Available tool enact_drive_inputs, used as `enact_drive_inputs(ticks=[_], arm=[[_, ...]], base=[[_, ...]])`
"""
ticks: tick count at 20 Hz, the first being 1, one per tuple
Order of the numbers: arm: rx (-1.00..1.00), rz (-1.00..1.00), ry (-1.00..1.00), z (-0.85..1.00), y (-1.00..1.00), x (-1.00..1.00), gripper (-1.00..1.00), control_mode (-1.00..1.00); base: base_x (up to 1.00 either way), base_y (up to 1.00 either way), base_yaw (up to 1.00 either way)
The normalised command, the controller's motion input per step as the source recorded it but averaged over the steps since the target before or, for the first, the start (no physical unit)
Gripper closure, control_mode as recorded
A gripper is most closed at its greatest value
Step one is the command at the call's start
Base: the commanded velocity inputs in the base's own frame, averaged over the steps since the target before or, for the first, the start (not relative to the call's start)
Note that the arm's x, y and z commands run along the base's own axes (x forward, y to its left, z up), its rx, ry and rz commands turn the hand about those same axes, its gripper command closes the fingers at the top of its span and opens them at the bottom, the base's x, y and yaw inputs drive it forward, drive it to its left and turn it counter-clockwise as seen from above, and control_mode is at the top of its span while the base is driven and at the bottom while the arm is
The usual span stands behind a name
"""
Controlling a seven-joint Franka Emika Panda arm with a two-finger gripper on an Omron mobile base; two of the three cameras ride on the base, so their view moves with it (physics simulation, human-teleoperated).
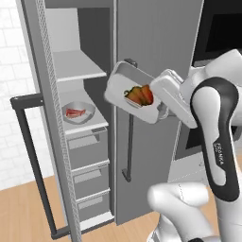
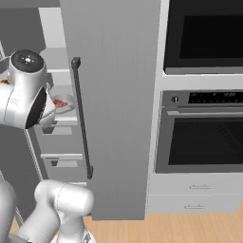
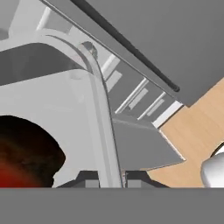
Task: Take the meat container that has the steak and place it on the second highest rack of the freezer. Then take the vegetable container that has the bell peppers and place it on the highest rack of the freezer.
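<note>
The freezer [image 1: 87,146] stands open, with white shelves above grey drawers. The meat container [image 1: 78,113] with the steak [image 1: 74,112] rests on the lower of the two shelves [image 1: 97,124]; the container [image 2: 62,103] also shows in the right base view. The highest rack [image 1: 75,66] is bare. My gripper [image 1: 161,105] is shut on the rim of the vegetable container [image 1: 120,87], held tilted in the air in front of the closed grey door, right of the shelves. The bell peppers [image 1: 139,96] lie inside it. In the hand view the container rim [image 3: 103,113] runs between my fingertips [image 3: 90,181], with the peppers [image 3: 22,162] at lower left.
The freezer's open door with its dark bar handle [image 1: 29,156] stands out at the left. A closed grey door with a vertical handle [image 1: 128,142] is directly behind the held container. A black-windowed oven [image 2: 204,130] sits to the right. A wooden floor [image 3: 197,131] lies below.
</note>
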Motion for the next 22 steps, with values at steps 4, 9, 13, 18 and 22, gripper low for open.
enact_drive_inputs(ticks=[4,9,13,18,22], arm=[[0.36,-0.46,0.0,0.12,0.5,0.54,1.0,-1.0],[0.31,-0.29,0.0,0.29,0.58,0.74,1.0,-1.0],[0.26,-0.06,0.0,0.2,0.4,0.44,1.0,-1.0],[0.0,0.01,0.0,0.0,0.12,0.02,1.0,-1.0],[0.0,-0.03,0.02,0.0,0.35,0.38,1.0,-1.0]], base=[[0.0,0.0,0.0],[0.0,0.0,0.0],[0.0,0.0,0.0],[0.0,0.0,0.0],[0.0,0.0,0.0]])
